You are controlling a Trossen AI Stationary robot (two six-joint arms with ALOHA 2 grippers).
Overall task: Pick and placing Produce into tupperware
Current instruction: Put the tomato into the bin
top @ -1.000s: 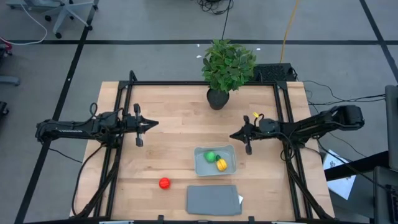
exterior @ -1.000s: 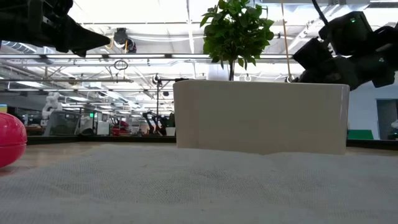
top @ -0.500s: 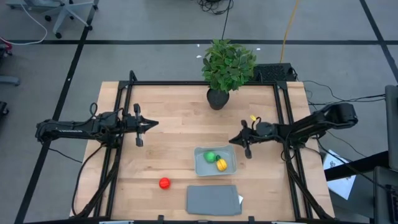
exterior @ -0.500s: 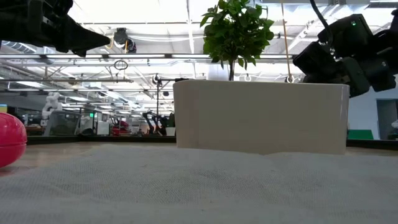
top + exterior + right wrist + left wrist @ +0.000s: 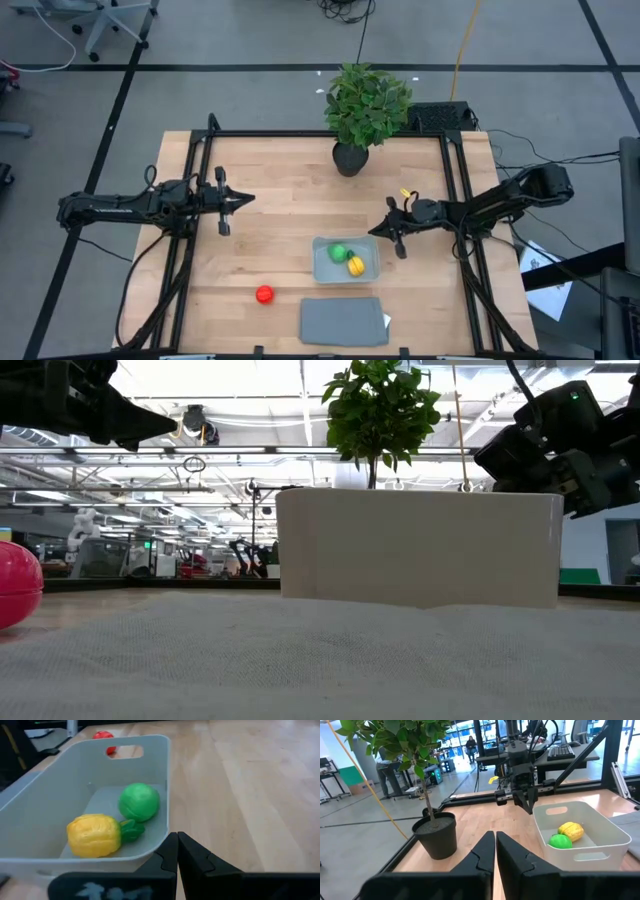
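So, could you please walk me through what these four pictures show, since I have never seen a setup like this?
These are two dark robot arms at a wooden table, each ending in a two-finger gripper. One camera looks straight down, one sits at table-top level, and one rides on each wrist. From above, the left gripper waits over the table's left side, shut and empty. The right gripper is also shut and empty, beside the tupperware. Inside the tub lie a green fruit and a yellow fruit. A red fruit lies on the wood outside it, a grey cloth is at the near edge, and a potted plant stands at the far edge.
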